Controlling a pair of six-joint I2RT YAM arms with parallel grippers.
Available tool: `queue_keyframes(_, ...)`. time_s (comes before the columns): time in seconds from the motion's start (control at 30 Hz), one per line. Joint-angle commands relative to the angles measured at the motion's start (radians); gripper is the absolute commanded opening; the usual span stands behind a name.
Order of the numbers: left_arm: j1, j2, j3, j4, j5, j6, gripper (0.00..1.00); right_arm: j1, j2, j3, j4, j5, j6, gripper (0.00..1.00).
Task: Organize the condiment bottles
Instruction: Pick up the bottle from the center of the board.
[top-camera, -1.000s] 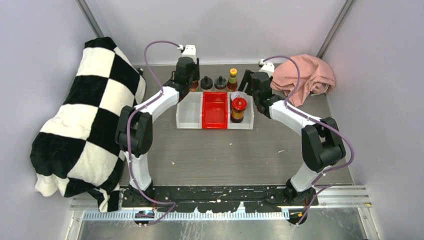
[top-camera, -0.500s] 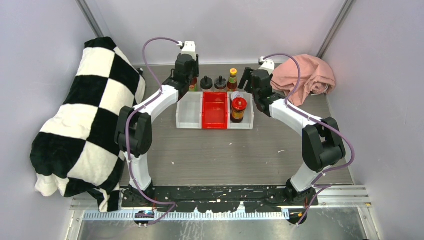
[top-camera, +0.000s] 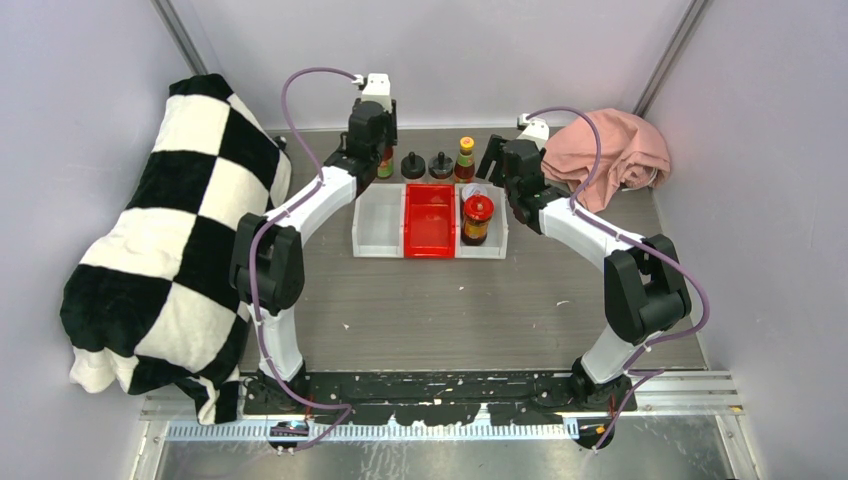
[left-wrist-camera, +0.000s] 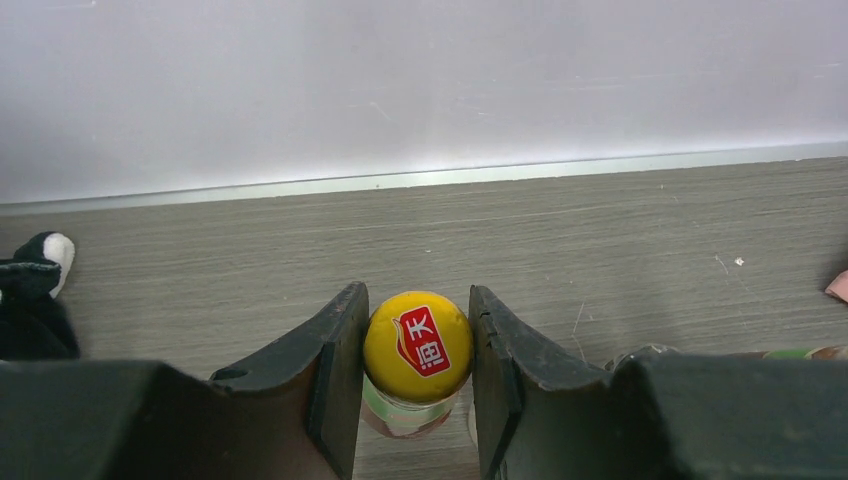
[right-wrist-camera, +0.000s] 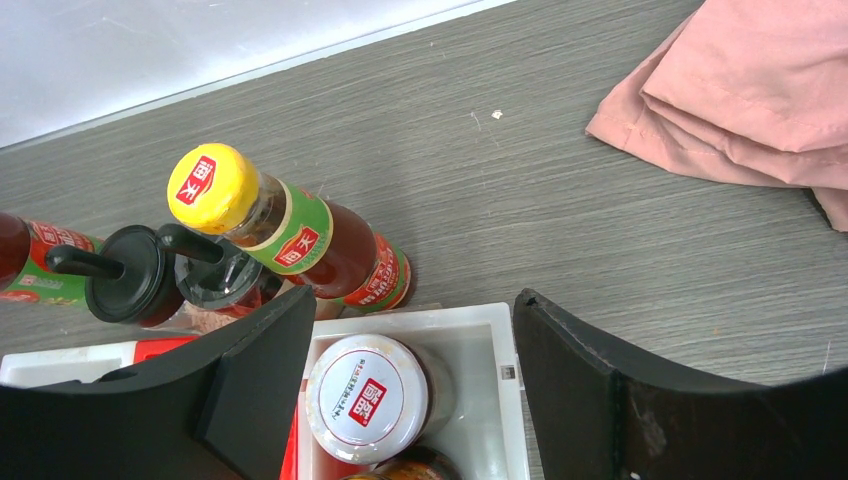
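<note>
Your left gripper (left-wrist-camera: 415, 320) pinched the round, glossy yellow cap of a slim bottle (left-wrist-camera: 420, 350); your right gripper (right-wrist-camera: 412, 305) hung wide open over a white-lidded jar (right-wrist-camera: 365, 398) in the white plastic bin (right-wrist-camera: 470, 318).

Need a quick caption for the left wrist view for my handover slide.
Left gripper closed on the cap of an upright yellow-capped sauce bottle, grey table and pale back wall beyond.
</note>
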Motion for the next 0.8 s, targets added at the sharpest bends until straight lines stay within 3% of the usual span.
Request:
queue_keyframes(0.0, -0.003, -0.085, 0.088, 0.171, -0.030, 0.035, 0.00, -0.005, -0.017, 0.040, 0.023, -0.002, -0.012, 0.78)
queue_keyframes(0.77, -0.007, -0.178, 0.107, 0.113, -0.078, 0.036, 0.00, -0.005, -0.076, 0.030, -0.007, 0.001, -0.002, 0.78)
